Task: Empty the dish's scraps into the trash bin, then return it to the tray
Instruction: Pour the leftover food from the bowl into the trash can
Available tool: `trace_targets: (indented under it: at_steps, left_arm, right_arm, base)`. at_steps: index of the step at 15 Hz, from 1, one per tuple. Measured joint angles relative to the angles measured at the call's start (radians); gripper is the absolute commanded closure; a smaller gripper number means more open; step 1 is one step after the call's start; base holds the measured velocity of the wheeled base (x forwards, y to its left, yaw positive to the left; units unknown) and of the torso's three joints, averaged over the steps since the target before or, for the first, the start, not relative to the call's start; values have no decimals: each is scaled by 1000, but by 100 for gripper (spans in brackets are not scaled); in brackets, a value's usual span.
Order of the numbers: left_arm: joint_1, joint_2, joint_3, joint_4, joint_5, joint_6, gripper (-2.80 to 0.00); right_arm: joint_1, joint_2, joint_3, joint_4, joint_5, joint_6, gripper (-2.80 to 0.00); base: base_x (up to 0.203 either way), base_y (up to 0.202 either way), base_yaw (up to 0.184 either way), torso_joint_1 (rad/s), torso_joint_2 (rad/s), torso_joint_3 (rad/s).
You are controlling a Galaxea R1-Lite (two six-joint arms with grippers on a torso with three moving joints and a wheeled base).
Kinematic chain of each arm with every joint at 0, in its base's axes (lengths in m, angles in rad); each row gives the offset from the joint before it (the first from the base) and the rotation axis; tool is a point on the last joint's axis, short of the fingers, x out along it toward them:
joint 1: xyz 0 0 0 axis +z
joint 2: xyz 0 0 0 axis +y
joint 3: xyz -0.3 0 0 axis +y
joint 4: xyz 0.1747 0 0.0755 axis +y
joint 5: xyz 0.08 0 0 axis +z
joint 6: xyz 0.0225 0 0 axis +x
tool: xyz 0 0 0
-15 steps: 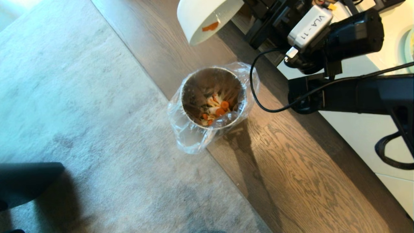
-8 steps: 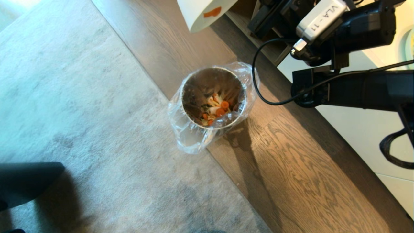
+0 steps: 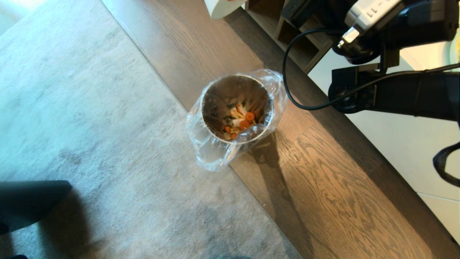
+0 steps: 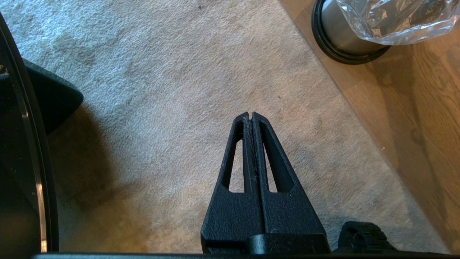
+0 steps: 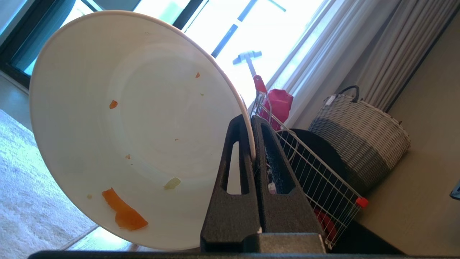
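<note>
The right gripper [image 5: 251, 120] is clamped on the rim of the dish [image 5: 118, 126], one finger inside the bowl and one outside, the thin white wall pinched between them. The dish is tipped steeply, its open mouth facing the wrist camera, and most of it spreads away to one side of the jaws. Stuck to the inner wall, low down and well away from the jaws, is an orange carrot sliver [image 5: 124, 212], with a few tiny orange and pale specks scattered higher up; the bottom edge of the dish is cut off behind the gripper body. In the head view only a small white corner of the dish [image 3: 221, 7] shows at the top edge, and the gripper itself is out of sight above the frame. The trash bin [image 3: 235, 108] stands on the wooden floor at the edge of the grey rug [image 3: 90, 126], well below and apart from the held dish, its clear liner draped over the rim. Inside lie the scraps [image 3: 240, 122], orange slices among pale sticks, partly hidden by the bin wall. The left gripper [image 4: 251, 117] hangs over the rug with its fingers pressed together and empty; the bin's black base [image 4: 345, 54] is far beyond its tips. The tray appears in none of the views.
</note>
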Motion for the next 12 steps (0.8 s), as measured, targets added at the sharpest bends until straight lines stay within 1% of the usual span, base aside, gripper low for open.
trace_targets:
  at_steps: [6, 7, 8, 12]
  left_arm:
    - [0, 0, 0, 0, 0, 0, 0]
    - [0, 0, 0, 0, 0, 0, 0]
    - [0, 0, 0, 0, 0, 0, 0]
    - [0, 0, 0, 0, 0, 0, 0]
  right_arm:
    - [5, -17, -20, 0, -3, 20, 0]
    - [7, -25, -18, -1, -3, 13, 0]
    - [9, -27, -5, -1, -2, -12, 0]
    - [22, -23, -17, -1, -4, -10, 0]
  base:
    - [0, 0, 0, 0, 0, 0]
    - [0, 0, 0, 0, 0, 0]
    - [0, 0, 0, 0, 0, 0]
    - [0, 0, 0, 0, 0, 0]
